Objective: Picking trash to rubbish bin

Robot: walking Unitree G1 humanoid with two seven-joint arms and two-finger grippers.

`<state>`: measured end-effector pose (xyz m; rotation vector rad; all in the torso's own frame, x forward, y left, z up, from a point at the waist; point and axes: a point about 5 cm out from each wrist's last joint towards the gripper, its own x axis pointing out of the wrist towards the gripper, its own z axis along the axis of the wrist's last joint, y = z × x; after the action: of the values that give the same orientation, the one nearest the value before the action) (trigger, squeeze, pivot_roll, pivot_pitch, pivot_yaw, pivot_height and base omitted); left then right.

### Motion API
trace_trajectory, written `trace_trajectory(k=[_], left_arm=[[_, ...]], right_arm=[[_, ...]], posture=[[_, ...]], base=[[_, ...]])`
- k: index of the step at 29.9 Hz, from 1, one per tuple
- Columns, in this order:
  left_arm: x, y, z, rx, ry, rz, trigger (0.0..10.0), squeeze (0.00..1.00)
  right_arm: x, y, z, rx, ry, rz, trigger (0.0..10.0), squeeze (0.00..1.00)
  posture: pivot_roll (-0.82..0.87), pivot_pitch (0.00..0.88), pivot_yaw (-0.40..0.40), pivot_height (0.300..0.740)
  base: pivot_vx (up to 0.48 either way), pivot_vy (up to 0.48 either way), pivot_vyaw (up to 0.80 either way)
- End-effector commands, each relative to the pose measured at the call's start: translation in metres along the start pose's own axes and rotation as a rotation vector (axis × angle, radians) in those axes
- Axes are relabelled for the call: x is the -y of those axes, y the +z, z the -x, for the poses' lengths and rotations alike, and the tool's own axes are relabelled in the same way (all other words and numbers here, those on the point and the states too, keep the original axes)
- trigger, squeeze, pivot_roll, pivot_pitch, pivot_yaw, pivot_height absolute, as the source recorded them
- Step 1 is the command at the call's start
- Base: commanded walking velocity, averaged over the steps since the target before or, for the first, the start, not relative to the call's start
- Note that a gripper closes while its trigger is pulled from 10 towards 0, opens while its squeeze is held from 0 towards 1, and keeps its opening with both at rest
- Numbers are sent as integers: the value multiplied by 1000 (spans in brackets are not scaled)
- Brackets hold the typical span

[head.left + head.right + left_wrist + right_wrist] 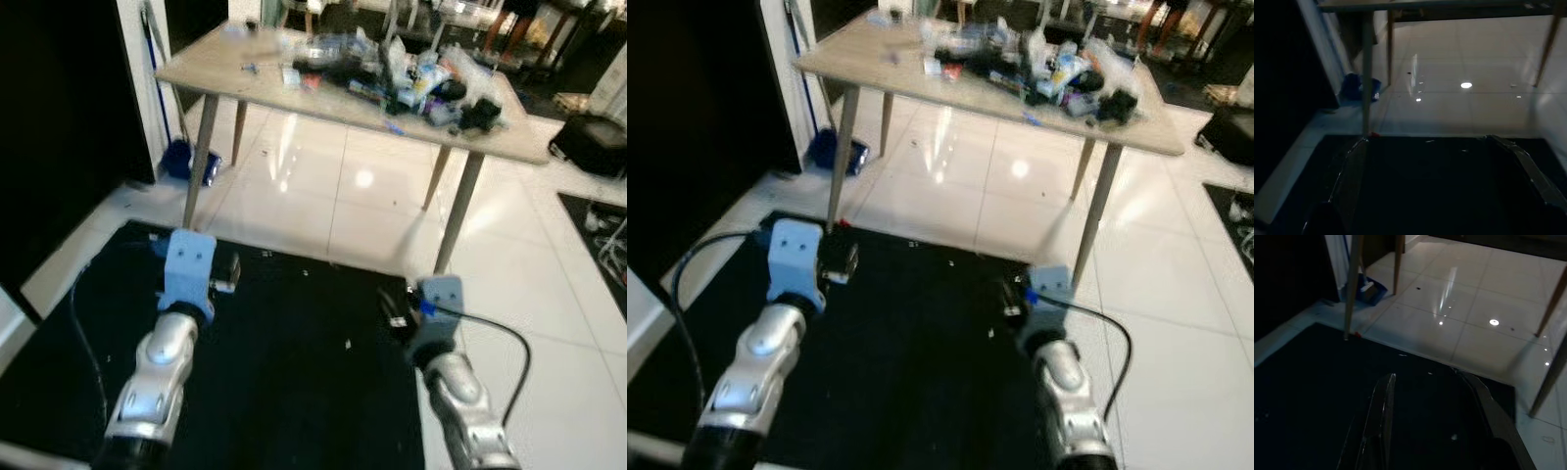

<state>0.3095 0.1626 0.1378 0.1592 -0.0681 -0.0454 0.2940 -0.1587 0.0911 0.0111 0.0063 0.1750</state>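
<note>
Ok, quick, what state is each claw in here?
Left claw: open, holding nothing, above the black mat.
Right claw: open, holding nothing, above the same mat.

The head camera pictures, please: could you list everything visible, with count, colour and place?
Table: one, light wood top on slanted legs, ahead of the robot.
Clutter: a mixed heap, too blurred to count, on the tabletop.
Mat: one, black, on the floor beneath both arms.
Floor tiles: white, glossy, under the table.
Blue object: one, on the floor by the table's left leg.
Left gripper: black fingers, open, over the mat.
Right gripper: black fingers, open, over the mat.
</note>
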Motion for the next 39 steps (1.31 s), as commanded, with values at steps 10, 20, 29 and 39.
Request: trace_trajectory(k=[10,20,29,39], left_arm=[[4,-5,2,-20,-12,1,10000,0],[4,-6,3,-23,-14,0,10000,0],[4,-6,3,-25,-14,1,10000,0],[5,-6,3,-26,-17,1,10000,0]], right_arm=[[8,-5,5,-22,-22,16,10000,0],[7,-6,7,-24,-21,16,10000,0],[8,-6,7,-28,-26,18,10000,0],[9,-6,7,-26,-29,17,10000,0]], posture=[[-1,104,-87,740],[-2,113,-86,740],[-3,116,-86,740],[-4,120,-84,740]], base=[[301,0,0],[300,0,0],[300,0,0],[301,0,0]])
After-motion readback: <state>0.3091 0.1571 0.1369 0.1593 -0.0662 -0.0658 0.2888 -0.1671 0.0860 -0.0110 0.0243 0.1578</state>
